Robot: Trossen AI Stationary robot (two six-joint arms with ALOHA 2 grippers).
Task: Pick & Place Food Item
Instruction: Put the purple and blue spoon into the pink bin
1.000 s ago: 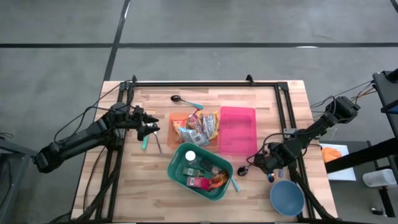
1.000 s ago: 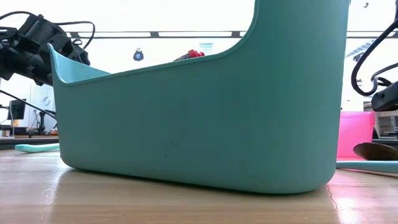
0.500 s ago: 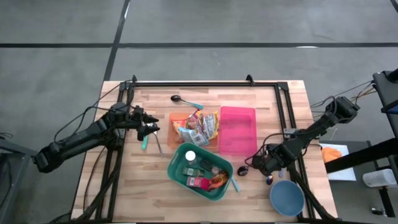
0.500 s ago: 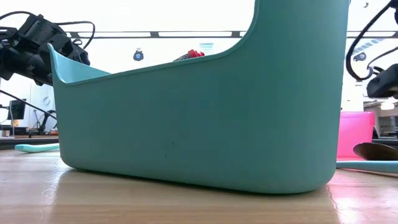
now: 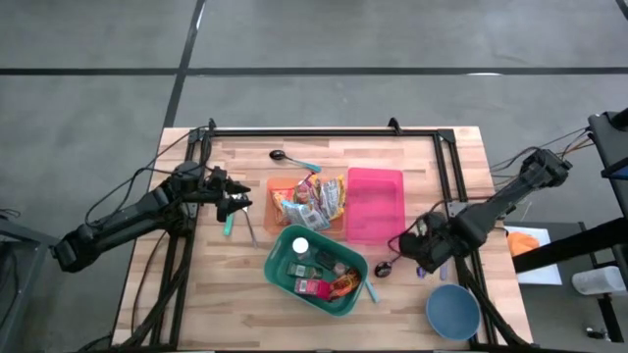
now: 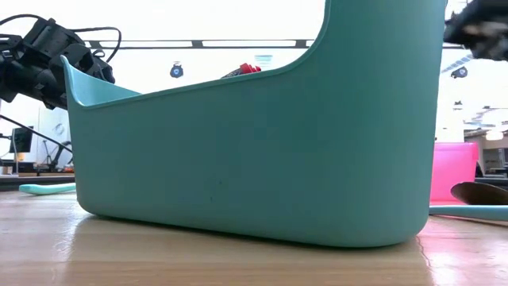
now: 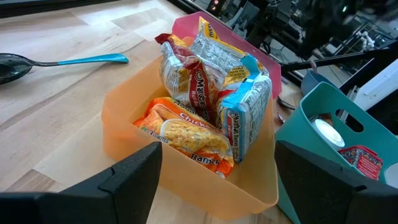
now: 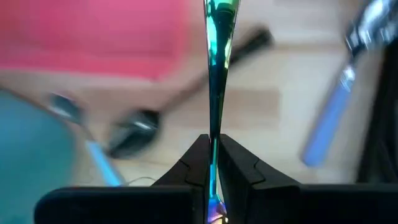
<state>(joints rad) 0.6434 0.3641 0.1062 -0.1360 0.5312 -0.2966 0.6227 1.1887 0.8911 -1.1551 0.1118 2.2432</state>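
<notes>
A: Where do we find the food items?

B: We see several ramen noodle packets (image 7: 205, 106) standing in the orange bin (image 5: 278, 188), which touches the pink bin (image 5: 374, 204) near the table's middle. The teal basket (image 5: 316, 271) just in front of them holds a few more packaged items and a white-capped bottle (image 5: 300, 245).

A: And the 2 grippers?

B: We place the left gripper (image 5: 241, 204) just left of the orange bin, above the table (image 5: 226, 314), its fingers (image 7: 130, 177) spread wide and holding nothing. The right gripper (image 5: 420, 250) hangs right of the teal basket, near the blue bowl (image 5: 453, 312). Its fingers (image 8: 199, 163) are pressed together on a thin, shiny, edge-on strip (image 8: 215, 56); we cannot tell what that item is.

A: What else lies on the table?

B: We note 1 dark spoon with a blue handle (image 5: 291, 159) behind the orange bin and another dark spoon (image 5: 384, 269) beside the right gripper.
</notes>
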